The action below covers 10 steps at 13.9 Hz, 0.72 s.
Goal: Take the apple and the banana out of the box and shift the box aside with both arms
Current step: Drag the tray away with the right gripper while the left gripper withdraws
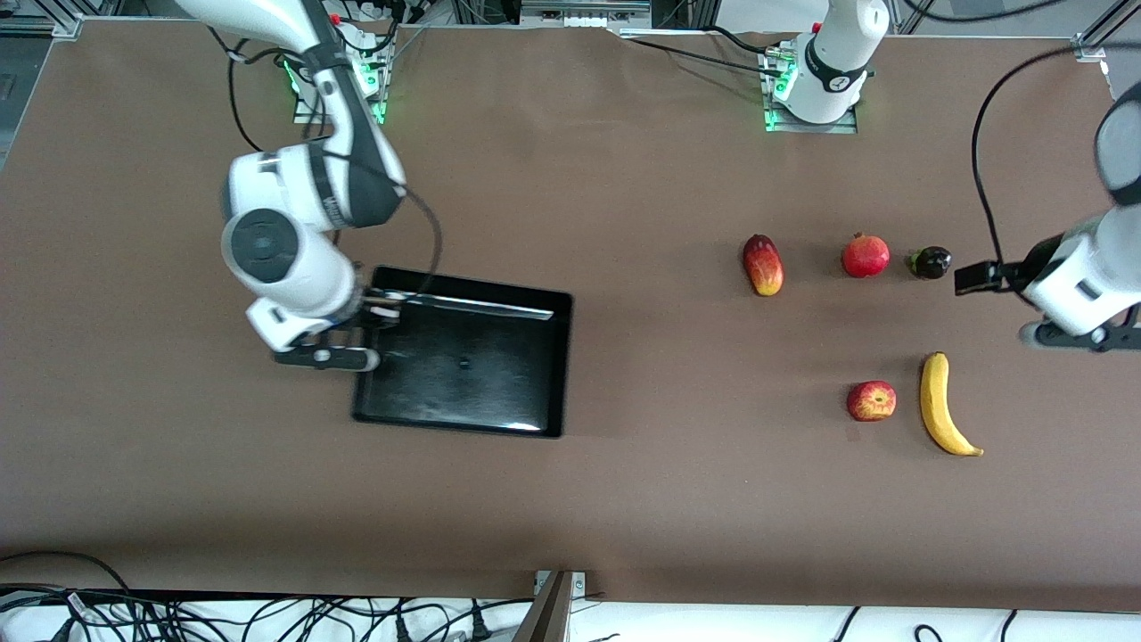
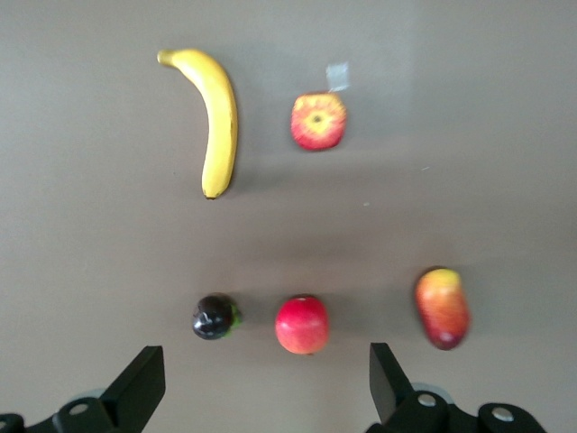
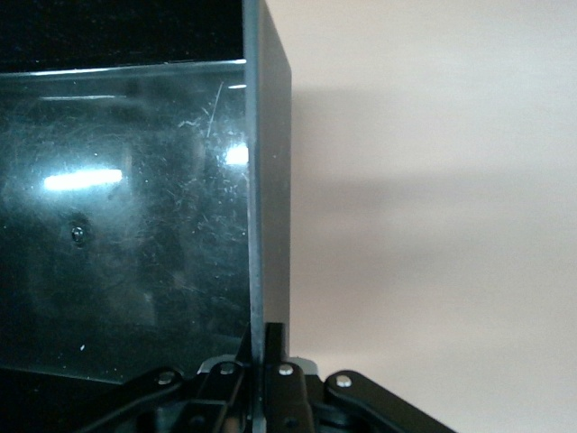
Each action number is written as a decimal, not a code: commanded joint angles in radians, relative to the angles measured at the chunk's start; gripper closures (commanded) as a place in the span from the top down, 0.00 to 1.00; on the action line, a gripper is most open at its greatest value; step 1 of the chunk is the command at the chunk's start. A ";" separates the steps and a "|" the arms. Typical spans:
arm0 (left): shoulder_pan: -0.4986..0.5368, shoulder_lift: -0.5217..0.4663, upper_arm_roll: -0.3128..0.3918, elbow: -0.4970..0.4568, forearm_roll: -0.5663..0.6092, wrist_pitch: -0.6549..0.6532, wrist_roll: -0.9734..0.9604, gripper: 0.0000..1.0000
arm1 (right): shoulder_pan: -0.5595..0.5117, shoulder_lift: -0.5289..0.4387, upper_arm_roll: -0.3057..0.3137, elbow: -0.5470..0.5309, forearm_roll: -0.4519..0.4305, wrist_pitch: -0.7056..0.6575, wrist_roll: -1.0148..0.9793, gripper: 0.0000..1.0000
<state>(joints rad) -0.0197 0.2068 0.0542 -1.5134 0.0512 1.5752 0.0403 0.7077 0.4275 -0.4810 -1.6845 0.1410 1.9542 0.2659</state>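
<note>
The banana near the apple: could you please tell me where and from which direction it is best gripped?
Probably at its thick middle, from straight above. The banana lies flat and curved, apart from the apple, so the open left pincer could straddle its narrow width there, fingers across the curve.

Even overhead light, bright; brown table (image 1: pixel 570 499) shows soft shadows under the arms. Glare streaks on the glossy black tray (image 1: pixel 463 357), with white hotspots and scratches plain in the right wrist view. Left wrist view slightly soft; mango (image 2: pixel 442 308) smeared, banana (image 2: pixel 216 117) casts a faint shadow.
</note>
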 commanded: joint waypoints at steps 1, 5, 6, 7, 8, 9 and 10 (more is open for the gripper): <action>-0.014 -0.101 0.015 -0.025 -0.037 -0.001 -0.011 1.00 | -0.019 -0.098 -0.100 -0.130 0.050 0.008 -0.152 0.00; -0.034 -0.165 0.015 -0.027 -0.031 0.000 0.000 1.00 | -0.025 -0.113 -0.231 -0.250 0.057 0.050 -0.376 0.00; -0.034 -0.168 0.012 -0.027 -0.028 0.003 -0.004 1.00 | -0.027 -0.113 -0.251 -0.273 0.058 0.075 -0.439 0.00; -0.036 -0.170 0.012 -0.027 -0.028 0.006 -0.002 1.00 | -0.033 -0.113 -0.258 -0.302 0.060 0.096 -0.473 0.00; -0.039 -0.173 0.012 -0.027 -0.028 0.008 0.000 1.00 | -0.033 -0.113 -0.258 -0.329 0.061 0.118 -0.474 0.00; -0.039 -0.179 0.012 -0.033 -0.028 0.012 0.000 1.00 | -0.034 -0.113 -0.258 -0.352 0.061 0.147 -0.479 0.00; -0.039 -0.179 0.012 -0.031 -0.028 0.012 0.000 1.00 | -0.043 -0.111 -0.258 -0.374 0.063 0.172 -0.484 0.00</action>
<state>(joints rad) -0.0454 0.0522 0.0552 -1.5178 0.0322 1.5732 0.0361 0.6657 0.3600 -0.7405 -1.9912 0.1872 2.0779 -0.1835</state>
